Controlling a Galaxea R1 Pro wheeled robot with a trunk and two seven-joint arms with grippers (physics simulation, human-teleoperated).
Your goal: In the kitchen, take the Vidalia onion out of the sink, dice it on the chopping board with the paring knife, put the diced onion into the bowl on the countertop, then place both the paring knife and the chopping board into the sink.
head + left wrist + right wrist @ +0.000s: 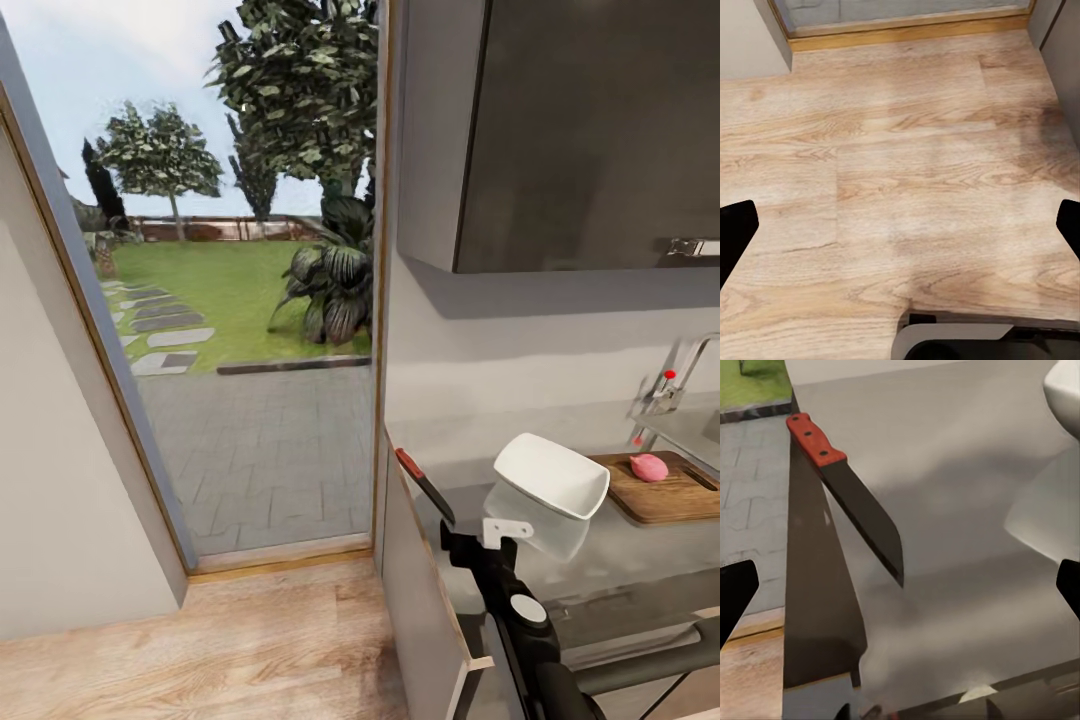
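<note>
Knife (847,495) lies upper left on the surface (960,472): light, rigid, sharp; grasp its red handle. Right gripper (900,592) wide open, empty, as is left gripper (900,225).
</note>
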